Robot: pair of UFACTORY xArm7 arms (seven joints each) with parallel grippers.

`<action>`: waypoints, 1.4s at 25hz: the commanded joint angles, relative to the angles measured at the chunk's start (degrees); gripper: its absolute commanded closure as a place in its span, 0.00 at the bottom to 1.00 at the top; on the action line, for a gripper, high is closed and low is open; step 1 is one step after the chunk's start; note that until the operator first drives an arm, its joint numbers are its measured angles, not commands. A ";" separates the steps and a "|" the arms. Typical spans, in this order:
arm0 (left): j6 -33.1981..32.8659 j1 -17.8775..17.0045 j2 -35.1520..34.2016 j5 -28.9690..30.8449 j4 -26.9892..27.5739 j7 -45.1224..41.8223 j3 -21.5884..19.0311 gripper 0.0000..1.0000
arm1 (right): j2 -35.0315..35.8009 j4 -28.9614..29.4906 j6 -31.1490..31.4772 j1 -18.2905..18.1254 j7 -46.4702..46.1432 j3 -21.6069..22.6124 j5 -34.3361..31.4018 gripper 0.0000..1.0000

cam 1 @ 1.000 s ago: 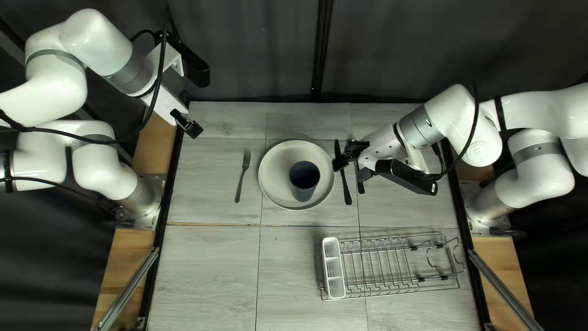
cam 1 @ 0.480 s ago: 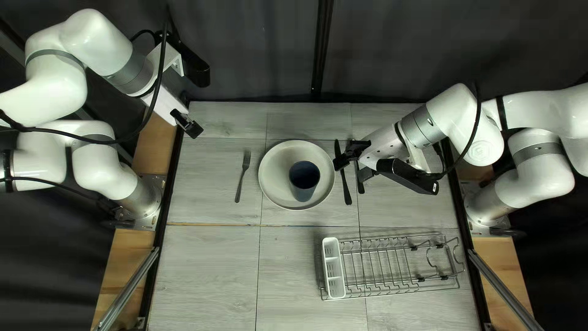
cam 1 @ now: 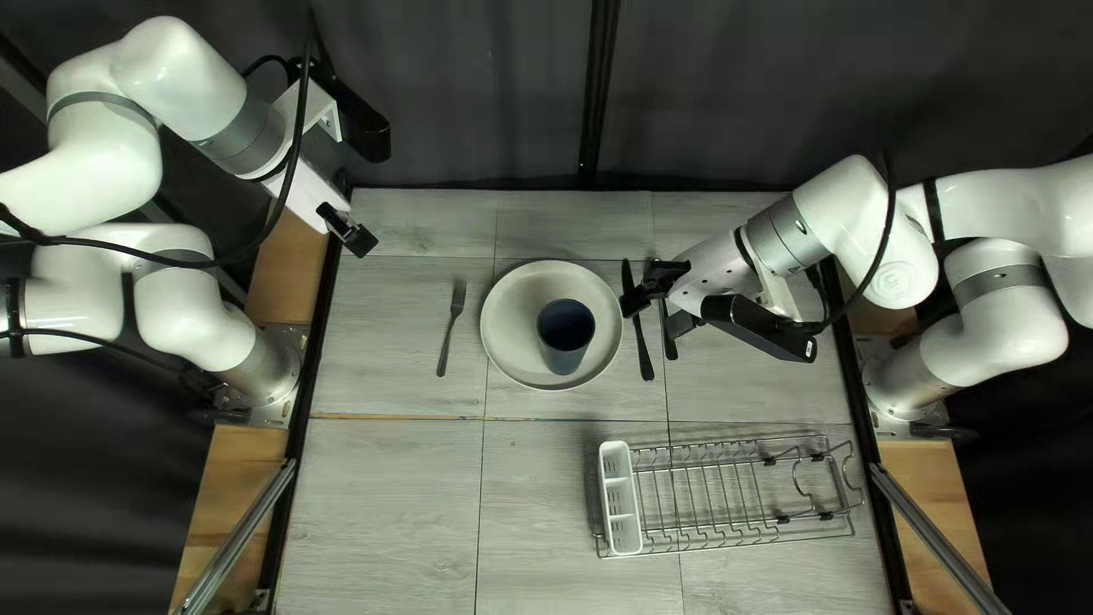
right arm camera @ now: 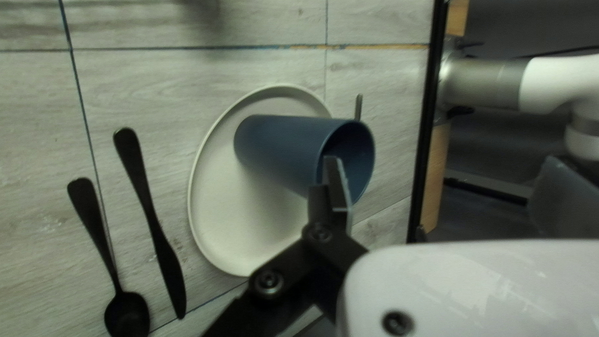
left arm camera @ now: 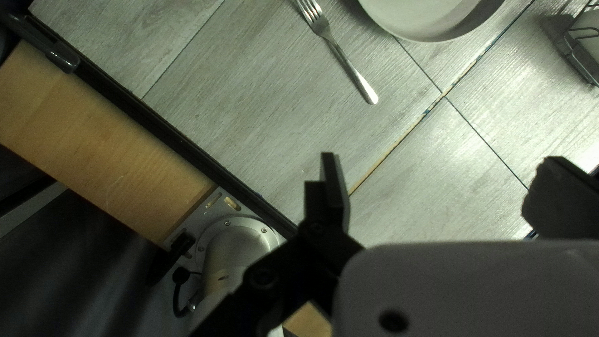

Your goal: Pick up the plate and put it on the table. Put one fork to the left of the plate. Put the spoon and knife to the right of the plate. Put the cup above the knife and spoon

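- Right hand [cam 1: 650, 316]: over the knife and spoon, just beside the plate. Right wrist view: hand [right arm camera: 441, 160] open, fingers apart, nothing gripped. One finger overlaps the cup rim in view; can't tell if it touches.
- Left hand [cam 1: 351, 234]: open and empty, up by the bench's [cam 1: 387, 490] left edge, well apart from the tableware.
- Cup [cam 1: 566, 325]: blue, upright on the plate.
- Plate [cam 1: 512, 330]: flat on the bench, between fork and knife.
- Fork [cam 1: 449, 333]: left of plate, tines toward far edge.
- Knife [cam 1: 641, 345] and spoon [cam 1: 670, 346]: black, right of plate, knife nearer it, handles toward near edge.
- Wire rack [cam 1: 720, 526] with white caddy [cam 1: 608, 501]: near side, right.
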 commanded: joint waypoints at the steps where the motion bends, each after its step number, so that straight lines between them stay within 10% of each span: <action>1: 0.00 0.00 0.00 0.00 0.00 0.00 0.00 0.00 | 0.01 0.00 0.00 0.00 0.01 0.00 0.00 0.00; 35: 0.00 0.00 0.00 0.00 0.00 0.00 0.00 0.00 | 0.84 0.29 -0.14 1.55 -0.32 -0.17 1.38 0.00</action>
